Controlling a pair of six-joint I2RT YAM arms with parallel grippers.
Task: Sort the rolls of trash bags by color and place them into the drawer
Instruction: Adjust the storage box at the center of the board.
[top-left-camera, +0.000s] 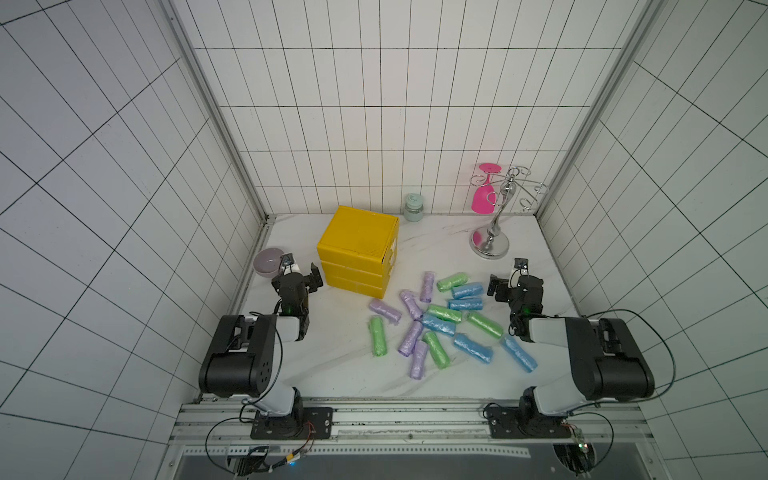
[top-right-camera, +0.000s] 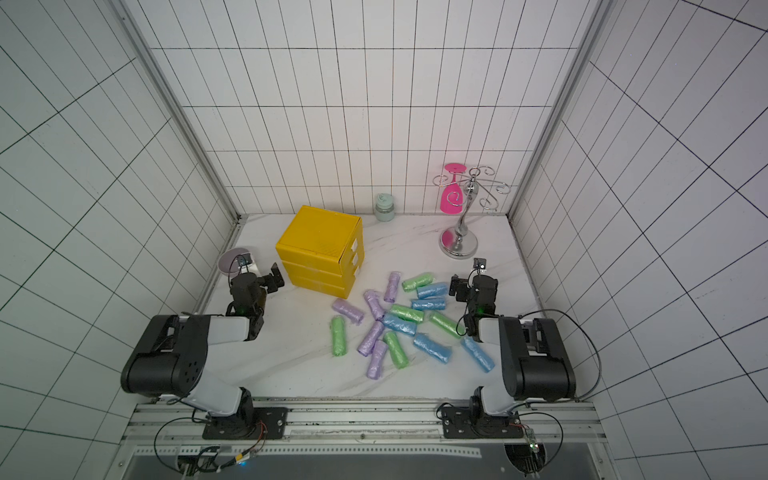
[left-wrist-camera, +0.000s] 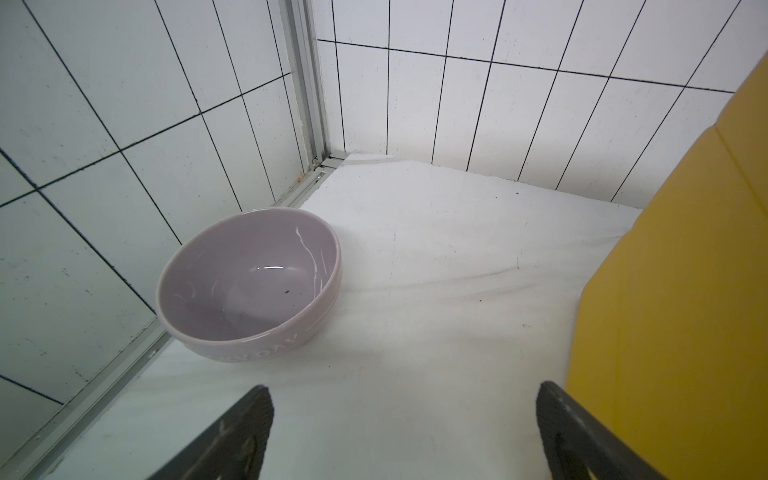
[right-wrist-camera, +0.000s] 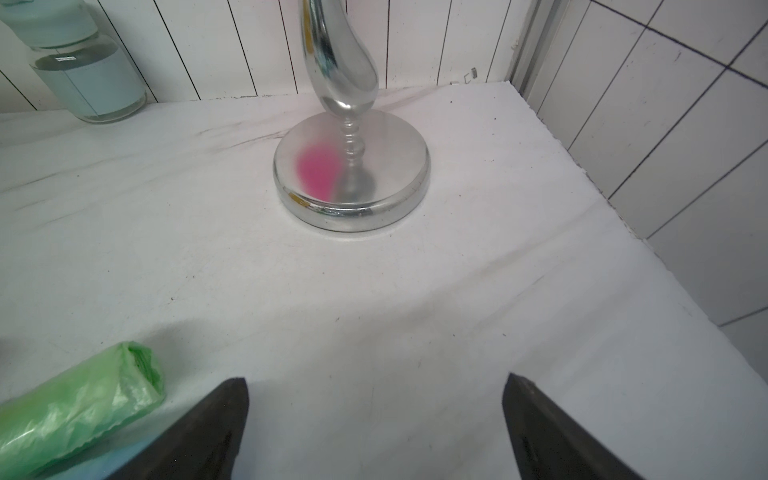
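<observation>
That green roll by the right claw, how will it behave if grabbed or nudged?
The green roll lies on its side, a cylinder, so a nudge probably rolls it. Its crinkled, glossy plastic likely squashes and may slip when gripped.

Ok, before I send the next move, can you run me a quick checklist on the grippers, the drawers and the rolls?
1. Left gripper open and empty: ok.
2. Right gripper open and empty: ok.
3. A drawer open on the yellow drawer unit: not ok, all three fronts look shut in both top views.
4. Rolls of trash bags out in the open: ok, one loose pile between the arms, probably reachable.
5. Rolls sorted by color: not ok, green, blue and lilac lie mixed.
6. Left gripper clear of the lilac bowl and the unit: ok, apart from both.
</observation>
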